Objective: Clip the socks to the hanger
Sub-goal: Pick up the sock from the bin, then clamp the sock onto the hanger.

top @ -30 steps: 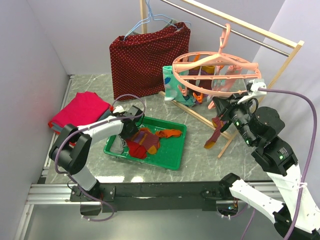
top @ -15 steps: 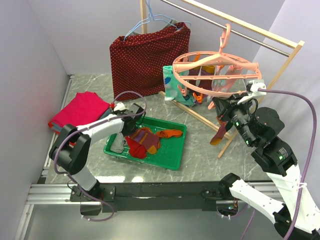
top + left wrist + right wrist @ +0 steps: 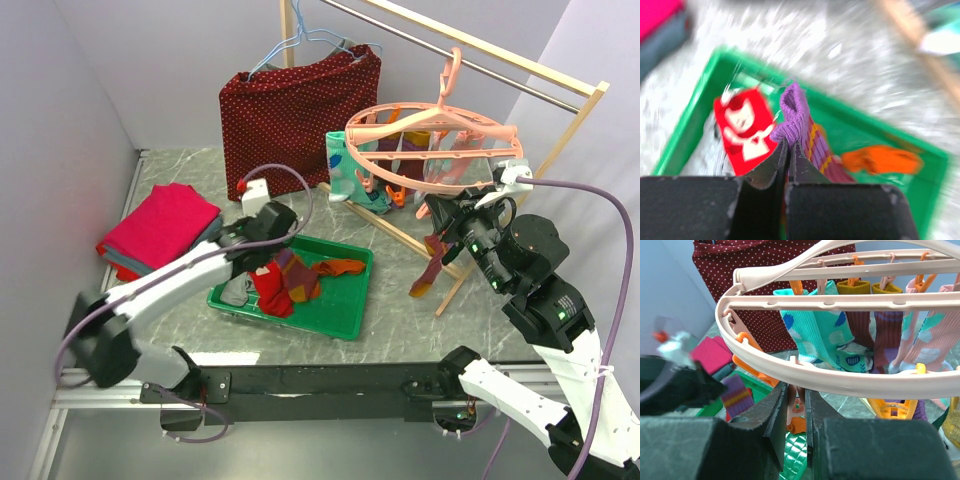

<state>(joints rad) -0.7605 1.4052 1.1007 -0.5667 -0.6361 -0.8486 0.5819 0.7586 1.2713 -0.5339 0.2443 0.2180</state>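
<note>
We are seeing the left gripper (image 3: pixel 788 150) pinching shut on the purple-orange striped sock (image 3: pixel 792 112), cuff up over the green tray (image 3: pixel 345 315). The right gripper (image 3: pixel 796 395) is squeezing a pink peg just under the hanger (image 3: pixel 840 380), which is hanging from the rail (image 3: pixel 500 62).

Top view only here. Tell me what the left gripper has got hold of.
Observer: The left wrist view shows the left gripper shut on the striped sock, by its purple cuff.
Operator: Report what lies beside it.
Observer: The red sock, white marks facing up, in the green tray.
Operator: The right gripper squeezes a pink peg; check its height against the hanger.
Observer: The right wrist view puts its fingertips just below the hanger's near rim, beside a seemingly empty orange peg.
</note>
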